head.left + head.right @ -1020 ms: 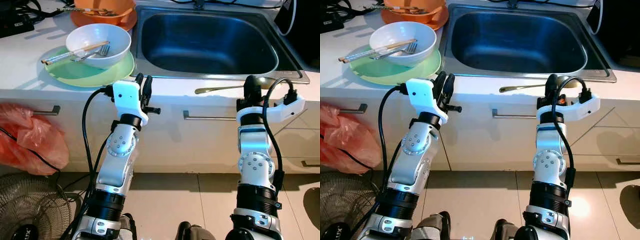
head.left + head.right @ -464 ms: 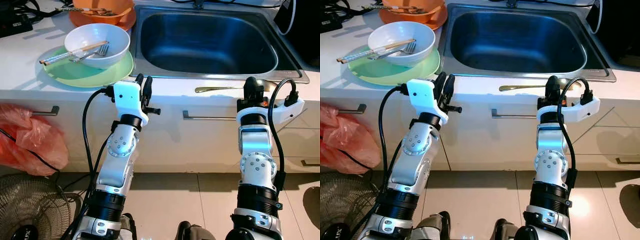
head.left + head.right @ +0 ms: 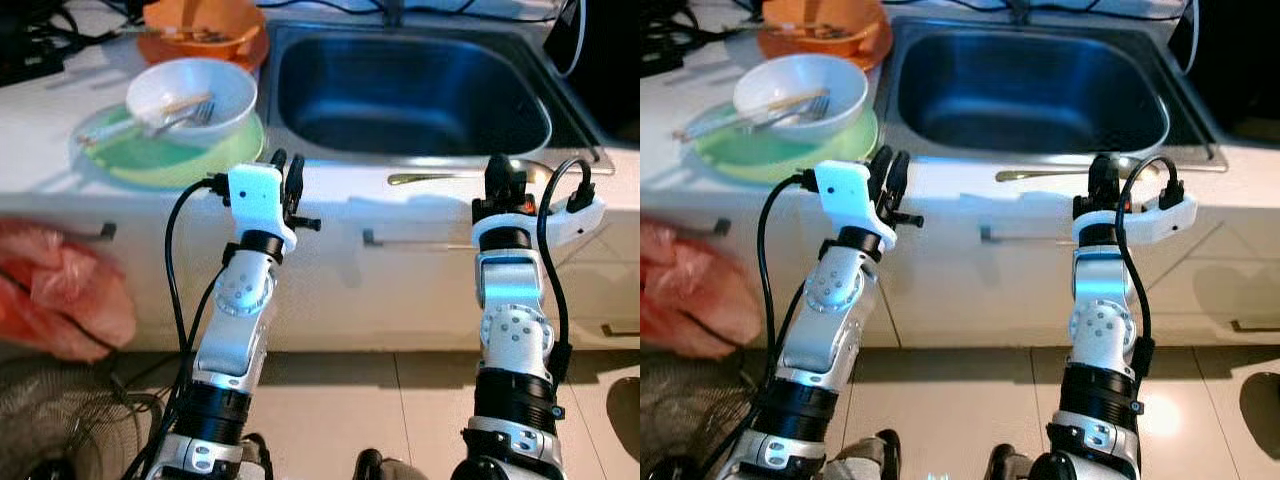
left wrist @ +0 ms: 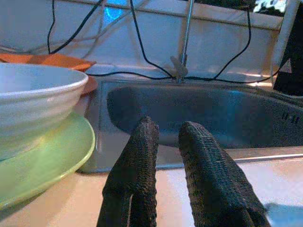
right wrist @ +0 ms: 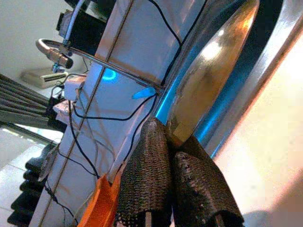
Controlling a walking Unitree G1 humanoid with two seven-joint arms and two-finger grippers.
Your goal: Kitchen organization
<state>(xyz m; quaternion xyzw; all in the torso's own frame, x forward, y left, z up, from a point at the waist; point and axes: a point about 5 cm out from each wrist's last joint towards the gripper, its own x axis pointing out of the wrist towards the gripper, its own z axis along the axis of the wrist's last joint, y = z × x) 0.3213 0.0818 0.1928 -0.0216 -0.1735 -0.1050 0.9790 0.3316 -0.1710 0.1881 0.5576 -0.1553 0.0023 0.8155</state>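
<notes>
A metal spoon (image 3: 440,176) is held by my right gripper just above the counter's front edge, in front of the sink (image 3: 300,85). My right gripper (image 3: 498,172) is at its bowl end. In the right wrist view the black fingers (image 5: 147,175) are pressed together, with the spoon bowl (image 5: 208,80) caught at their tips. My left gripper (image 3: 288,165) stands at the counter edge beside the green plate (image 3: 125,162), its fingers (image 4: 137,161) a narrow gap apart and holding nothing. A white bowl (image 3: 190,92) with a fork and chopsticks (image 3: 180,105) sits on that plate.
An orange bowl on an orange plate (image 3: 205,25) sits behind the white bowl, with black cables beyond it. Below the counter are drawer handles (image 3: 415,240), a red plastic bag (image 3: 60,295) at the left, and a floor fan (image 3: 60,420).
The view has shifted slightly and become blurred. My right gripper has edged a little to the left at the spoon's bowl. The left arm and the dishes have stayed put.
</notes>
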